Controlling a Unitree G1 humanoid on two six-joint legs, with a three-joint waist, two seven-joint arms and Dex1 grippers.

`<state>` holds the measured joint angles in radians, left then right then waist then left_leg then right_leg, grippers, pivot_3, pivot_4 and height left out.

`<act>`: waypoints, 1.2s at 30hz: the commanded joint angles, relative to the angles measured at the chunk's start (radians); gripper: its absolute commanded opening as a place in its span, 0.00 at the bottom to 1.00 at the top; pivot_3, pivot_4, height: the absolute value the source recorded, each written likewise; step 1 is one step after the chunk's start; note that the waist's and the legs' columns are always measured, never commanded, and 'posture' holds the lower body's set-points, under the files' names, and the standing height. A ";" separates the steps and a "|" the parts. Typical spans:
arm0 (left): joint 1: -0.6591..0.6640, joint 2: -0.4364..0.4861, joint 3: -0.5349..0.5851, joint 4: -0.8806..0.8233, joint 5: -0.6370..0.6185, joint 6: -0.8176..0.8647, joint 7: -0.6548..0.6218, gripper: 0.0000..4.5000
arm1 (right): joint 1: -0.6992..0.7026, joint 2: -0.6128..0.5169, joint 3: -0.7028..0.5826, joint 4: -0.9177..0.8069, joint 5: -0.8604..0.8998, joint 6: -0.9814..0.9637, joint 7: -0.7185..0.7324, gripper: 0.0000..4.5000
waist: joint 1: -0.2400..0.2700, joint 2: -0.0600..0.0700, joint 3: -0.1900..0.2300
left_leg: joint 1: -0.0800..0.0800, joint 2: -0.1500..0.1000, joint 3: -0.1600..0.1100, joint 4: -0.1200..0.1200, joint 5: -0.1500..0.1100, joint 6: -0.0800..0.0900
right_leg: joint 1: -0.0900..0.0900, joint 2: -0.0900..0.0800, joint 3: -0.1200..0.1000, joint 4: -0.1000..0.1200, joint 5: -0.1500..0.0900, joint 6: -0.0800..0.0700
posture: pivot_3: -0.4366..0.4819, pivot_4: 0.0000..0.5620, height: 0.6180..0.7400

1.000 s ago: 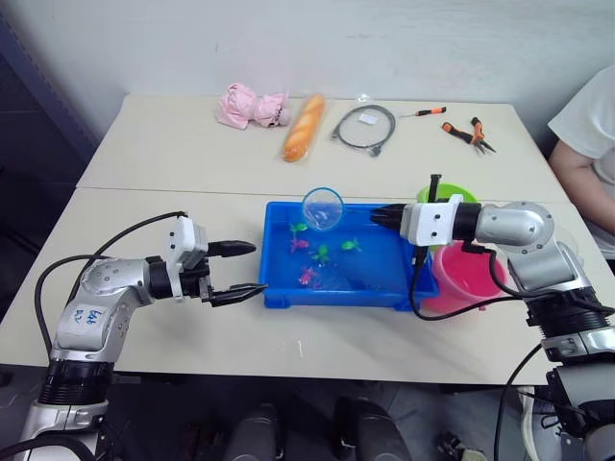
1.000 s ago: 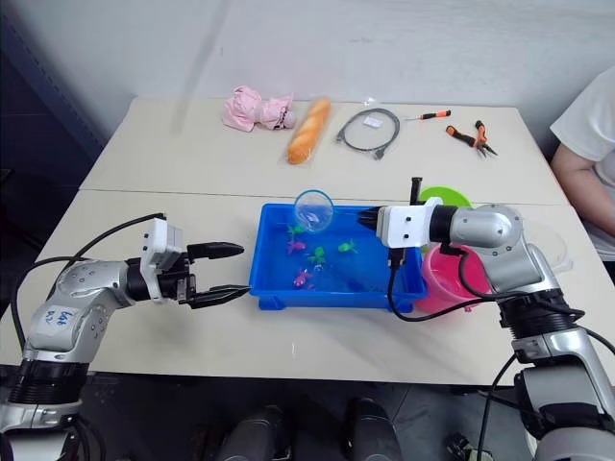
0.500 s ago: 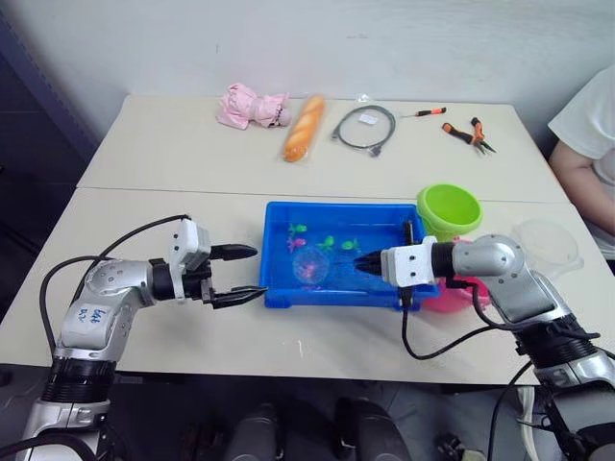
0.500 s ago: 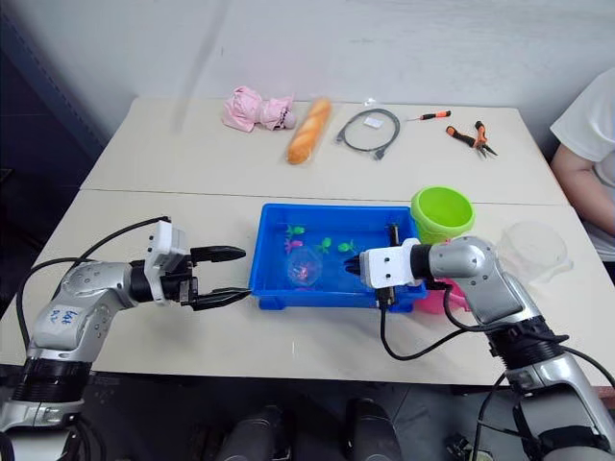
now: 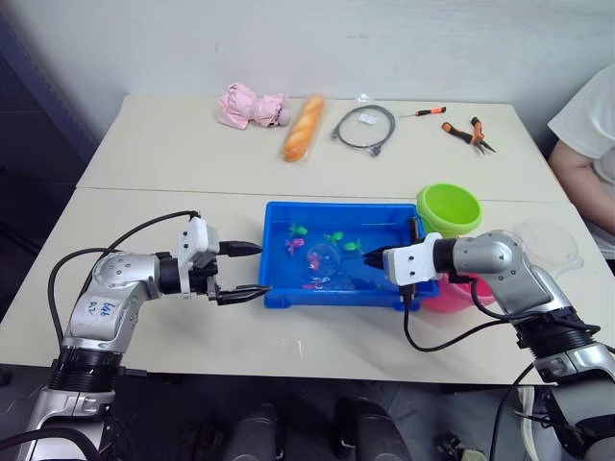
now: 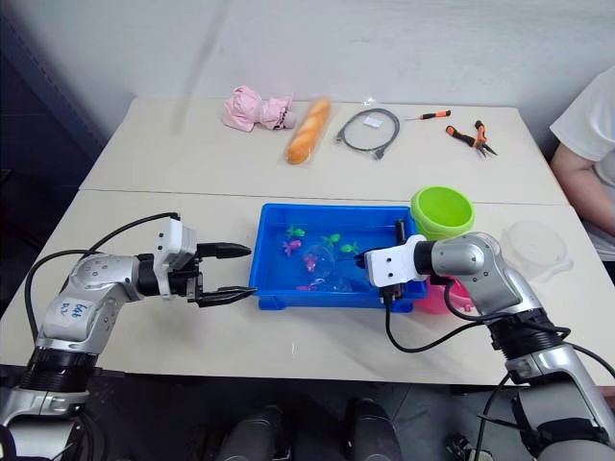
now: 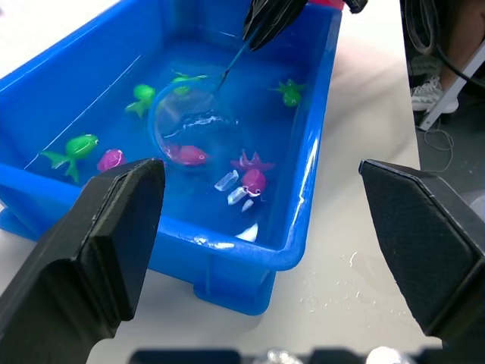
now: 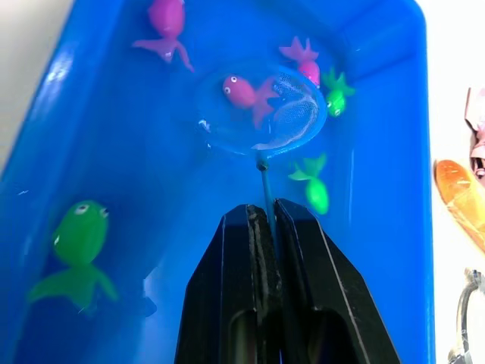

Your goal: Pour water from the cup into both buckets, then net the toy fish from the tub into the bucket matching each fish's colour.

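- tub [image 5: 279, 288]: blue tray at the desk's [image 5: 173, 154] near centre, holding water and the fish.
- net [image 8: 261, 110]: hoop lowered into the tub's water, handle running back to the right pincer [image 8: 261, 227].
- right pincer: fingers pressed together on the net's handle, held over the tub's right end.
- pink fish [image 8: 242, 92]: lies within the hoop's outline; whether it is inside the mesh cannot be told.
- other fish: more pink ones [image 8: 168, 19] and green ones [image 8: 76, 246] scattered about the tub, apart from the hoop.
- left pincer [image 5: 240, 272]: fingers spread wide, holding nothing, level with the tub's left wall and just beside it.
- green bucket [image 5: 449, 209]: upright at the tub's far right corner.
- pink bucket [image 5: 452, 293]: just right of the tub, largely hidden behind the right arm.
- cup [image 5: 548, 240]: clear, on the desk right of the buckets.
- far edge of desk: pink cloth toy [image 5: 252, 106], bread loaf [image 5: 303, 127], grey cable [image 5: 365, 128], screwdriver [image 5: 423, 112], pliers [image 5: 471, 134].
- person [image 5: 586, 144]: in white, seated at the desk's right side.
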<state>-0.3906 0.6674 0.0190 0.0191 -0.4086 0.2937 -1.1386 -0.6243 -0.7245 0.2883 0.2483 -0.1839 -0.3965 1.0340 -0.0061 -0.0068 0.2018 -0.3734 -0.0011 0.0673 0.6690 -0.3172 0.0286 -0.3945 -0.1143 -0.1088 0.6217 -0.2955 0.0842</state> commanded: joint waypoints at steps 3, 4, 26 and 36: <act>0.013 0.005 0.026 0.003 -0.001 -0.019 0.017 0.98 | -0.004 -0.011 0.013 -0.045 0.014 0.000 0.045 0.00 | 0.002 0.000 0.000 | 0.000 0.000 0.000 0.000 0.000 0.000 | 0.000 0.000 0.000 0.000 0.000 0.000 | 0.48 0.27 1.00; 0.017 0.008 0.024 0.002 0.001 -0.022 0.014 0.98 | -0.005 -0.009 0.014 -0.049 0.017 0.004 0.048 0.00 | 0.002 0.000 0.000 | 0.000 0.000 0.000 0.000 0.000 0.000 | 0.000 0.000 0.000 0.000 0.000 0.000 | 0.48 0.27 1.00; 0.005 0.021 0.031 0.021 -0.008 -0.033 0.003 0.98 | -0.012 0.075 -0.076 -0.187 0.307 0.528 0.159 0.00 | 0.003 0.000 0.000 | 0.000 0.000 -0.001 0.000 0.000 0.000 | 0.000 0.000 0.000 0.000 0.000 0.000 | 0.48 0.27 1.00; 0.008 0.012 0.033 0.016 -0.021 -0.043 -0.004 0.98 | -0.004 0.026 -0.214 -0.285 0.446 0.750 0.124 0.00 | 0.005 0.000 0.000 | -0.001 0.000 -0.001 -0.001 0.000 0.000 | -0.001 -0.001 0.000 0.000 0.000 0.000 | 0.48 0.27 1.00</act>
<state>-0.3771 0.6808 0.0266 0.0530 -0.4087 0.2655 -1.1328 -0.6342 -0.6784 0.1281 0.0178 0.2259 0.3354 1.1683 -0.0009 -0.0066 0.2019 -0.3742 -0.0012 0.0662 0.6683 -0.3174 0.0287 -0.3953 -0.1150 -0.1091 0.6216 -0.2955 0.0842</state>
